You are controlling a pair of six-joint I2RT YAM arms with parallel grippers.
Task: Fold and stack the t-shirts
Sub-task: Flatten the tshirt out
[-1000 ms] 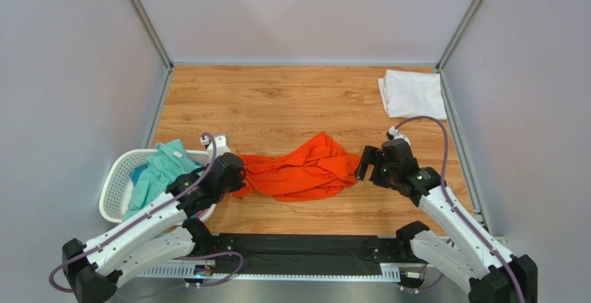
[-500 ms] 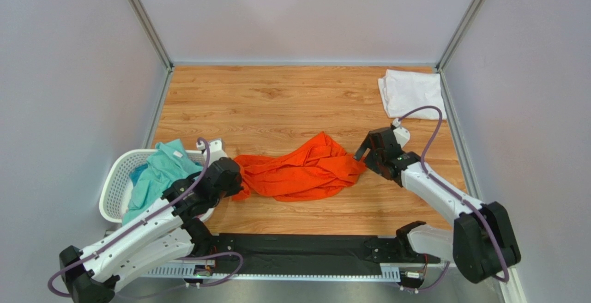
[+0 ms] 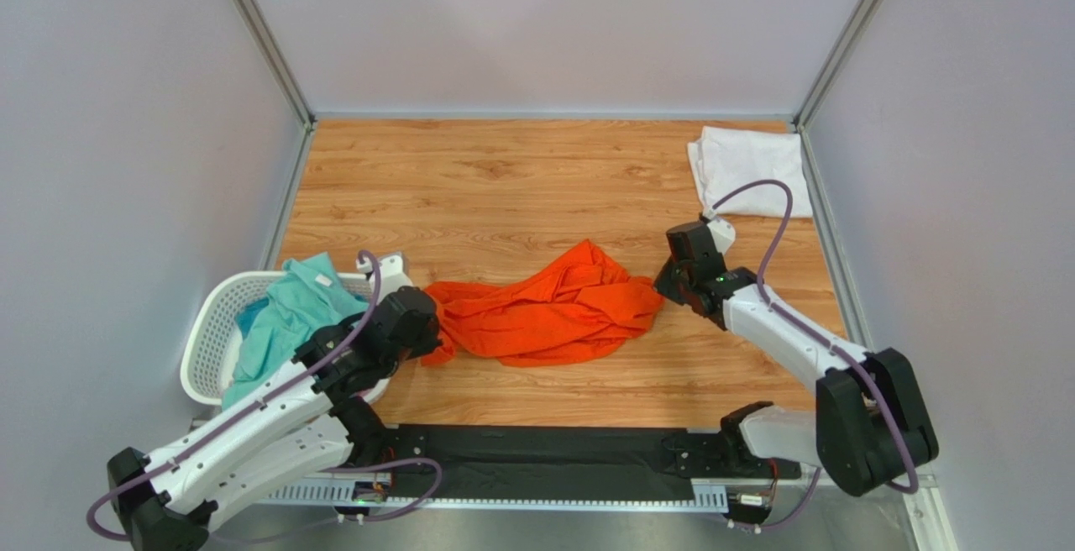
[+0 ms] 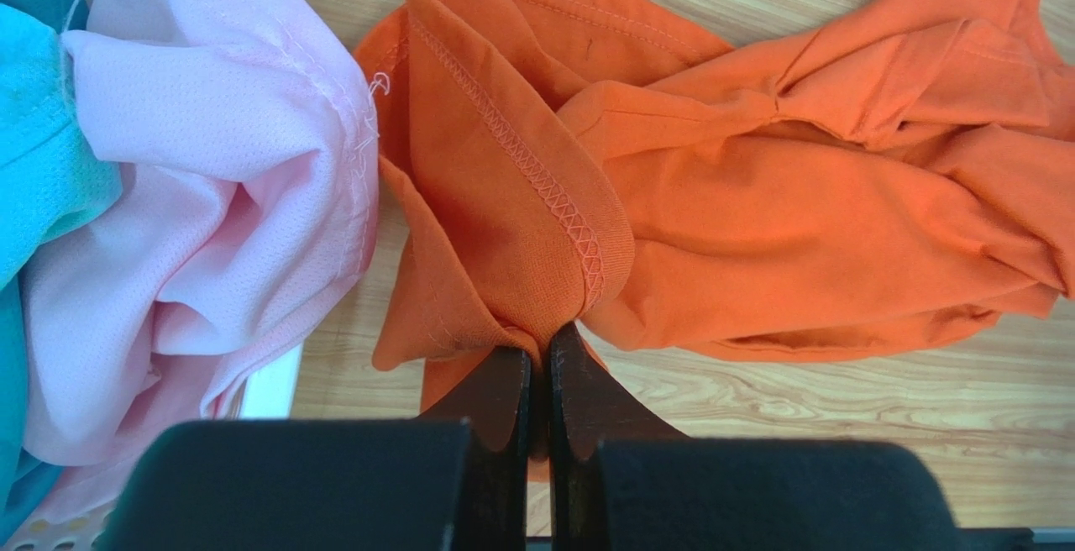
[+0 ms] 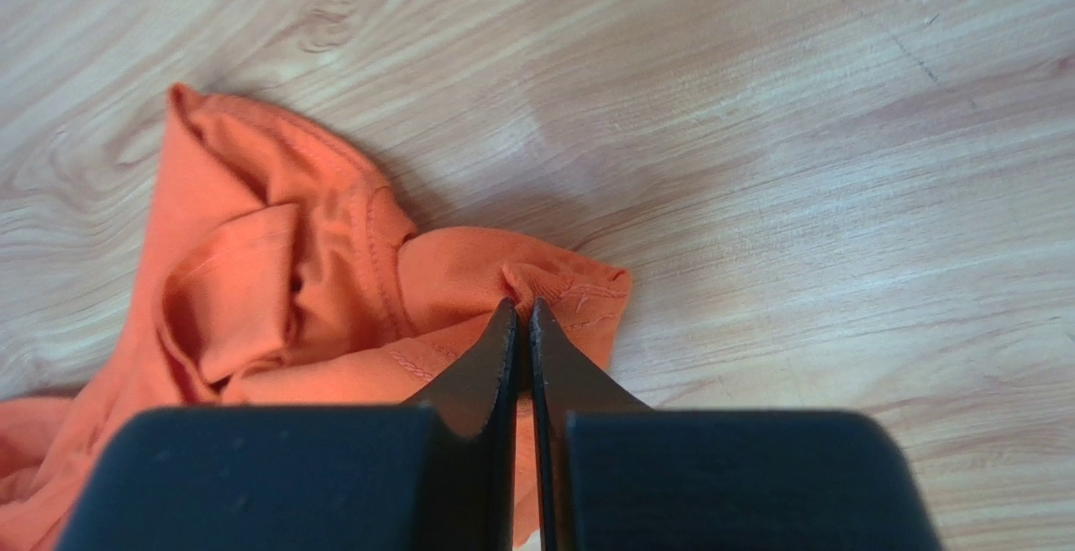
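A crumpled bright orange t-shirt [image 3: 543, 312] lies across the middle of the wooden table. My left gripper [image 3: 429, 331] is shut on its left end; in the left wrist view a stitched orange hem [image 4: 555, 186] bunches out of the closed gripper tips [image 4: 545, 334]. My right gripper [image 3: 663, 289] is shut on the shirt's right end, and in the right wrist view its tips [image 5: 522, 309] pinch a fold of orange cloth [image 5: 555, 287]. A folded white t-shirt [image 3: 747, 171] lies at the far right corner. A teal t-shirt [image 3: 284, 318] and a pink one [image 4: 202, 198] fill the basket.
The white mesh laundry basket [image 3: 202, 350] stands at the near left, right beside my left gripper. Grey walls enclose the table on three sides. A black strip [image 3: 543, 457] runs along the near edge between the arm bases.
My right gripper swung forward onto the orange shirt's right end and went from open to shut on it. The left gripper kept its hold and barely moved.
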